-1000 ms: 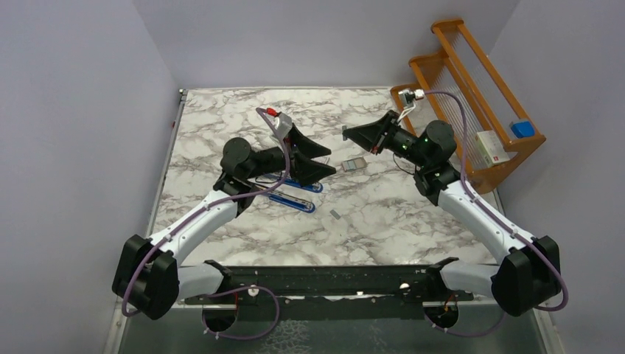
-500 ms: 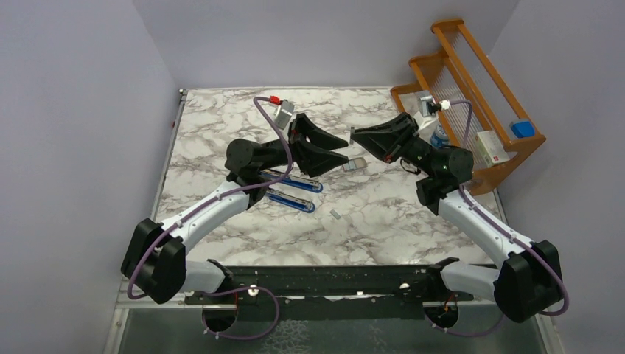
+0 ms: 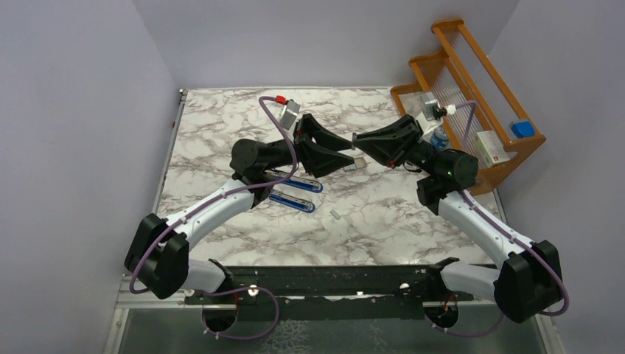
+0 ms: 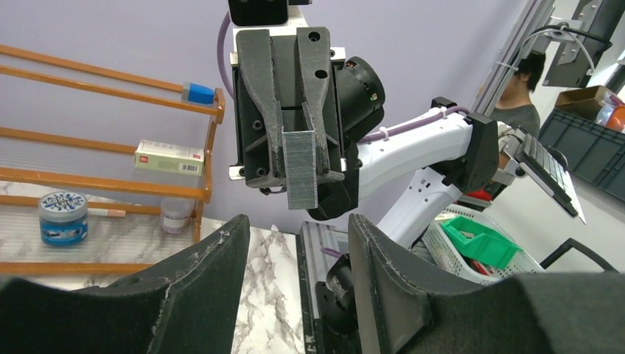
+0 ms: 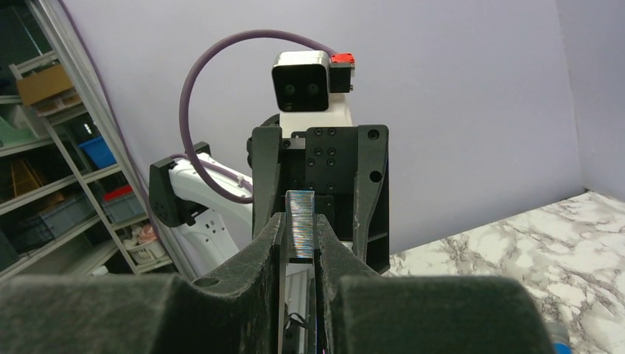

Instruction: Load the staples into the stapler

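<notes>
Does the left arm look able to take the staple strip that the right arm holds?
Probably yes: the staple strip sticks out of the right tool, and the left tool faces it, open, with nothing between them.

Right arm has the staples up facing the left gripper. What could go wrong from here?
1. The staple strip is pinched only by the right gripper, in mid-air; the left gripper stands open, wider than the strip. Releasing early would likely drop it.
2. The grippers face almost tip to tip; a small overshoot could knock or snap the strip. A short staple piece already lies on the table.
</notes>
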`<state>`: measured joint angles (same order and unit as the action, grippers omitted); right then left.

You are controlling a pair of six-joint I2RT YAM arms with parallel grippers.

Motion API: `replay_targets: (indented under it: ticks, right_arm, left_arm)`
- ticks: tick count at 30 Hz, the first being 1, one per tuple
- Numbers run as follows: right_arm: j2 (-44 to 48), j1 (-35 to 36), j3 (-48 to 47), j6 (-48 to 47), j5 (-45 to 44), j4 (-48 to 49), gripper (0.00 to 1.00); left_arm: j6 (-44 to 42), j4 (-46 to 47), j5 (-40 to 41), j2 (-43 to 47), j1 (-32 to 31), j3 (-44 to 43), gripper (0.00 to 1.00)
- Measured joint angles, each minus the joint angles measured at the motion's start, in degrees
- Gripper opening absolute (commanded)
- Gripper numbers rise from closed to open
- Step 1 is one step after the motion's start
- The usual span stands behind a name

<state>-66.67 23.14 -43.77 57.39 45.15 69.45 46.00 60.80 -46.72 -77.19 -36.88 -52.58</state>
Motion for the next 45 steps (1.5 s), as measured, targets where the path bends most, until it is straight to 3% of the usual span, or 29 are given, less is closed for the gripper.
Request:
replay_targets:
  ticks: [40,45]
  right_arm:
    - [0.0,0.0,1.1,-0.8,1.2,0.0,0.18]
    - [0.0,0.0,1.5,-1.0,1.2,-0.1,0.18]
  left_arm:
    - [-2.6,0.4,1.4,-0.7,-0.1,-1.3,0.45]
    - [-2.6,0.4,1.4,-0.7,-0.1,-1.3,0.37]
